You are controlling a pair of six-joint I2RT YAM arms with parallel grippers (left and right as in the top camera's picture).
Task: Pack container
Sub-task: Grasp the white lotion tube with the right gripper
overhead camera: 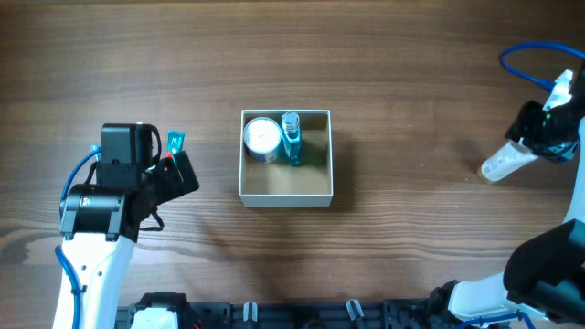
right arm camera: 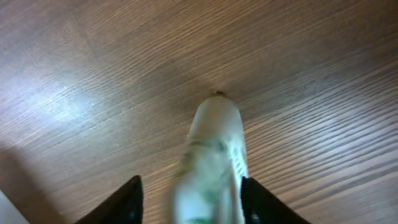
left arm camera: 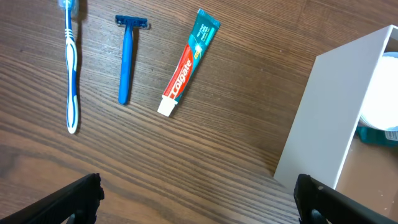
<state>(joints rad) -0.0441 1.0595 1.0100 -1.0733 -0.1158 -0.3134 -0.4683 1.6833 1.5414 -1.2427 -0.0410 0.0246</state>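
Note:
The container (overhead camera: 286,187) is a square white-walled box with a tan inside, at the table's middle. It holds a white-lidded jar (overhead camera: 262,137) and a blue bottle (overhead camera: 292,137). Its white wall (left arm camera: 329,124) shows at the right of the left wrist view. My left gripper (left arm camera: 199,199) is open and empty over bare wood, left of the container. Beyond it lie a toothbrush (left arm camera: 72,68), a blue razor (left arm camera: 126,59) and a toothpaste tube (left arm camera: 186,62). My right gripper (right arm camera: 193,199) is open astride a blurred white bottle (right arm camera: 214,143), with a gap at its left finger. The bottle (overhead camera: 501,163) lies at the far right.
Only the teal end of the toothpaste tube (overhead camera: 175,140) shows overhead; the left arm (overhead camera: 119,183) hides the razor and toothbrush. A blue cable (overhead camera: 526,59) loops above the right arm. Black fixtures line the table's front edge (overhead camera: 274,311).

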